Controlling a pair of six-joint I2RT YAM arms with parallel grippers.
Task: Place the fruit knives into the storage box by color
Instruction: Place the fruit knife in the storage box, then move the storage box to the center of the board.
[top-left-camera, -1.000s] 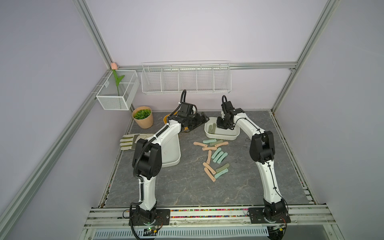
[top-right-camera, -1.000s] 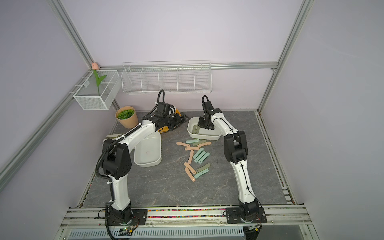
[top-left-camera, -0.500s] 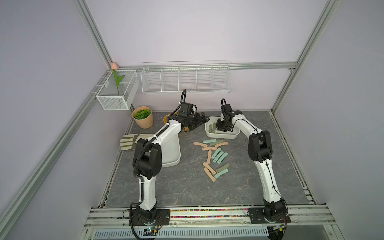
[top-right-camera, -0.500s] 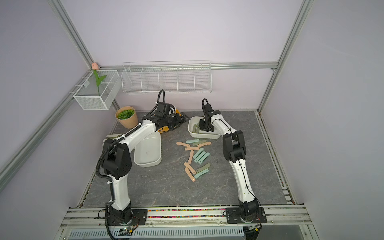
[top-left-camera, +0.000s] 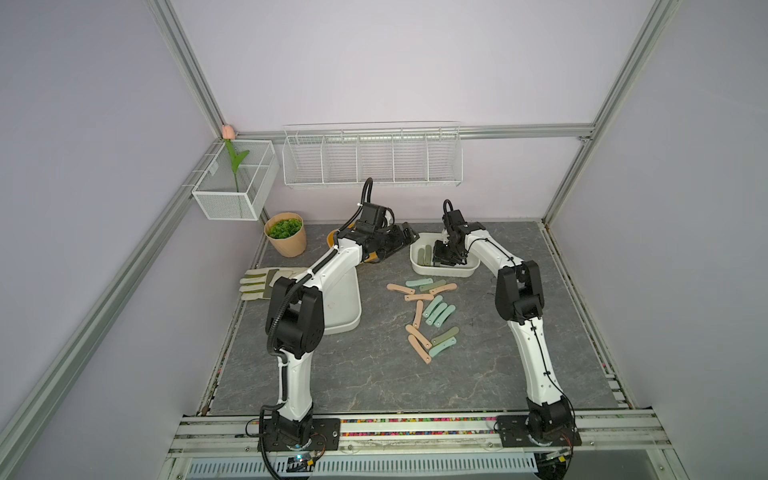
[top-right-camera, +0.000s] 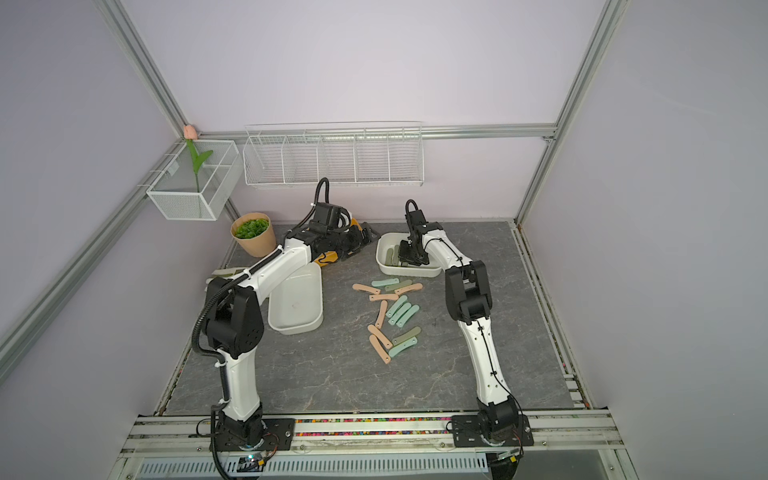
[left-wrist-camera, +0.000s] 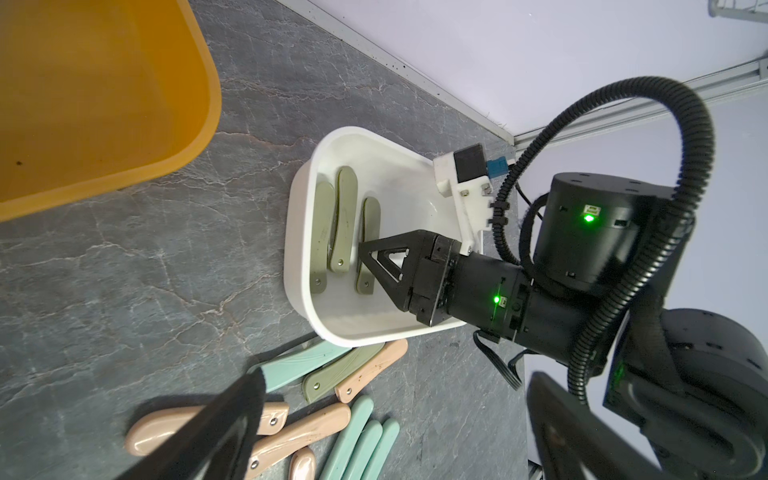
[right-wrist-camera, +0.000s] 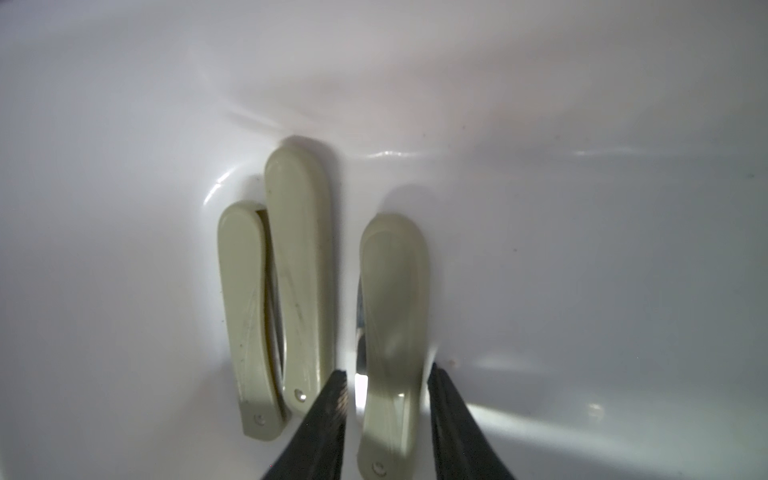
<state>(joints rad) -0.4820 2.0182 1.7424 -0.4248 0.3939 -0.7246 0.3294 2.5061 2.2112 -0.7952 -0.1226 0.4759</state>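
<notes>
Three olive fruit knives (left-wrist-camera: 345, 220) lie in the small white storage box (top-left-camera: 442, 272) at the back of the table. My right gripper (right-wrist-camera: 386, 386) reaches down into that box and is open. One olive knife (right-wrist-camera: 392, 311) lies on the box floor between its fingers, with a lit gap beside one finger. Several peach, mint and olive knives (top-left-camera: 428, 316) are scattered on the slate in front of the box, seen in both top views (top-right-camera: 392, 316). My left gripper (left-wrist-camera: 386, 415) hovers wide open and empty between the yellow box and the white box (top-right-camera: 409, 272).
A yellow box (left-wrist-camera: 104, 104) sits at the back under my left wrist. A larger white bin (top-left-camera: 345, 307) lies under the left arm. A work glove (top-left-camera: 266, 282) and a potted plant (top-left-camera: 286, 235) are at the left. A wire basket (top-left-camera: 372, 160) hangs on the back wall.
My right gripper has sunk lower into the small white box and its jaws have parted from the olive knife. The left arm has stayed still.
</notes>
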